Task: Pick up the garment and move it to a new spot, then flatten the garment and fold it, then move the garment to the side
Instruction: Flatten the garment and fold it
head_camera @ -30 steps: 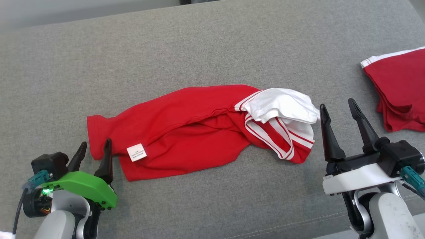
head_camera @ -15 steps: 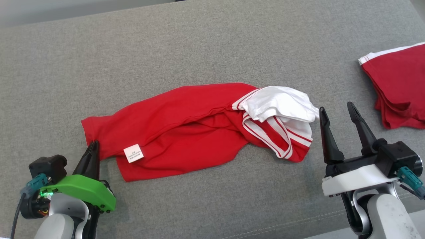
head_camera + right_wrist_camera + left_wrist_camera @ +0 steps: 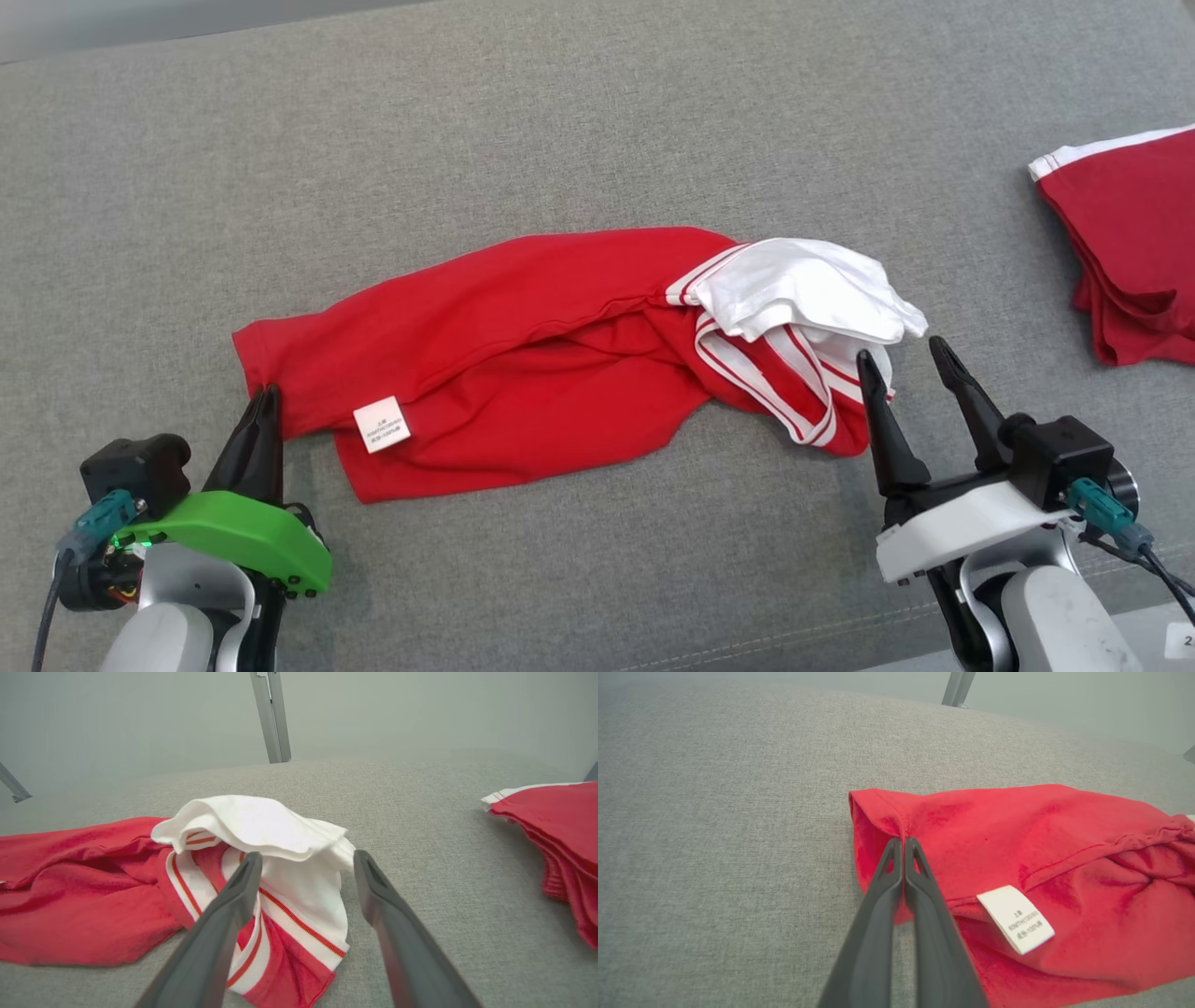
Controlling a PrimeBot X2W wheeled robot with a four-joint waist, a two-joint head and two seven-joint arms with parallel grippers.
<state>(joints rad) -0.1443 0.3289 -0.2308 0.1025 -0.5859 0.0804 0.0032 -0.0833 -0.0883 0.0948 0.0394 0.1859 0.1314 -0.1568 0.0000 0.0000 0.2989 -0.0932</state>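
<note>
Pick-up barely begun: garment (image 3: 523, 317) pinched at one end, nothing flattened or folded.
At the garment's left end the left gripper (image 3: 266, 392) is clenched on the hem. The garment lies bunched on the cushion (image 3: 560, 121), label (image 3: 381, 425) up. At its white-striped right end the right gripper (image 3: 902, 353) stands spread astride the edge, grasping nothing. Lifting, moving, flattening, folding and setting aside all look undone. How many layers the pinch holds is hidden, and a second red garment (image 3: 1130, 243) far to its right is cut off.
</note>
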